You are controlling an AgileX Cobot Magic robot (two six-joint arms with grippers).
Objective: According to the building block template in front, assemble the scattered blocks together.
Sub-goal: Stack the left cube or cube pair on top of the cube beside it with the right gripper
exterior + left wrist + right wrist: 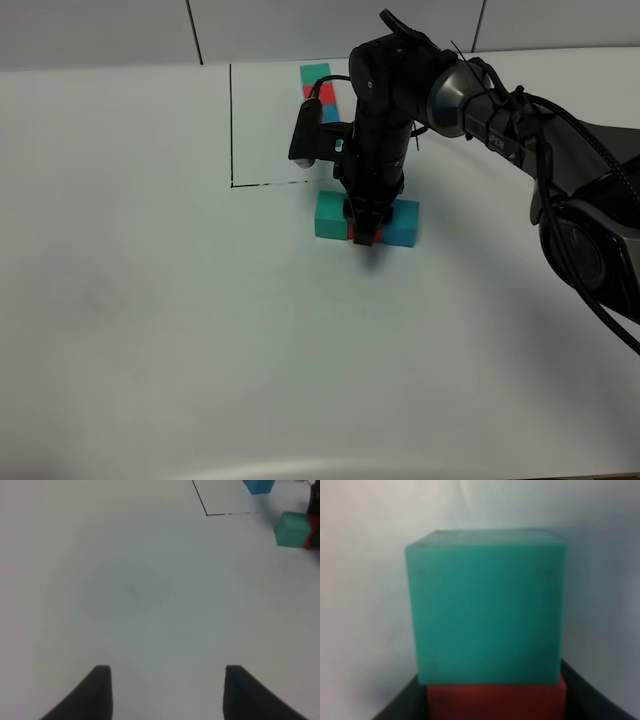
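The scattered blocks lie in a touching row on the white table: teal-green cube (pixel 329 216), red cube (pixel 364 236), blue cube (pixel 404 223). My right gripper (pixel 365 230) comes down from above and is shut on the red cube, one finger on each side. In the right wrist view the green cube (pixel 485 605) fills the picture, with the red cube (pixel 495 702) against it between dark fingers (pixel 400 707). The template (pixel 319 90), a green-red-blue row, lies behind the arm inside black lines (pixel 231 125). My left gripper (pixel 167 692) is open and empty over bare table.
The right arm (pixel 500 120) reaches in from the right and hides part of the template. The left wrist view shows the green cube (pixel 292 528), a black line corner (pixel 206 514) and the template's blue end (pixel 259 485) far off.
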